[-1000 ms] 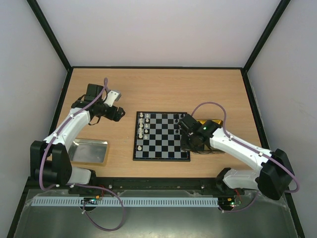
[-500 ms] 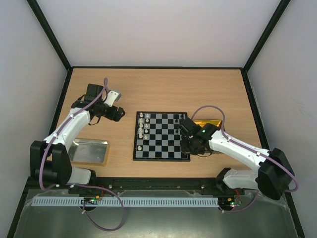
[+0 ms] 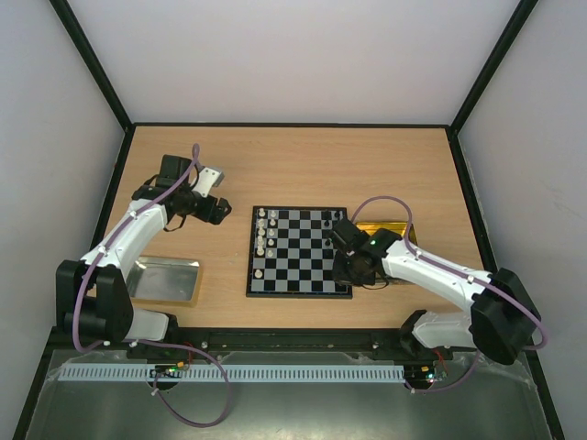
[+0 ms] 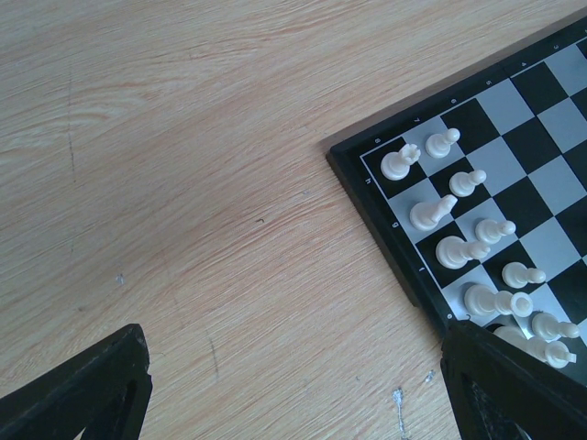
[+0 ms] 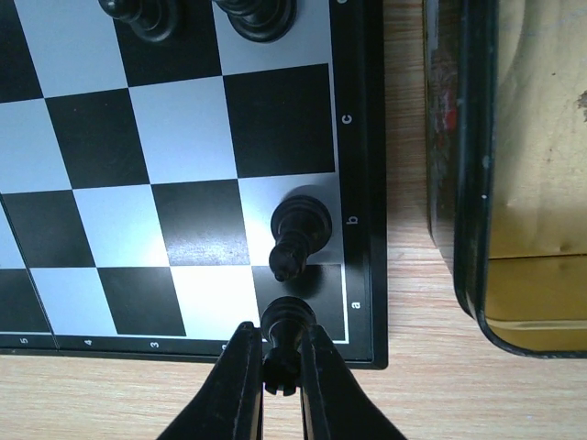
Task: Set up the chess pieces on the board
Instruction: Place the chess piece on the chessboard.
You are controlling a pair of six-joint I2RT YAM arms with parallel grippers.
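Board [image 5: 183, 119] border print reads "c", "b", "a" down the right edge and "5", "4", "3" along the near edge in the right wrist view. In the left wrist view the corner marks are too small to read for sure. Squares are black and pale grey-white inside a dark frame. The board lies mid-table on the wooden table [image 3: 303, 165], with the gold tray [image 3: 390, 226] just beside its right edge and the silver tray [image 3: 165, 280] well apart at the near left.

White pieces [image 4: 459, 220] stand in two short rows along the board's left side, all upright. A black piece [image 5: 286, 341] is over the dark corner square by "a", pinched at its top; can't tell if its base touches the square. A second black piece [image 5: 299, 231] stands on the white square by "b", and two more black pieces [image 5: 255, 14] sit at the frame top.

Right gripper [image 5: 282, 362] points down at the board's near right corner, fingers [image 5: 240, 385] closed tight on that black piece, arm bent low across the gold tray. Left gripper [image 4: 293, 367] hovers over bare wood left of the board, its fingers [image 4: 101, 385] spread wide and holding nothing, arm raised at the elbow.
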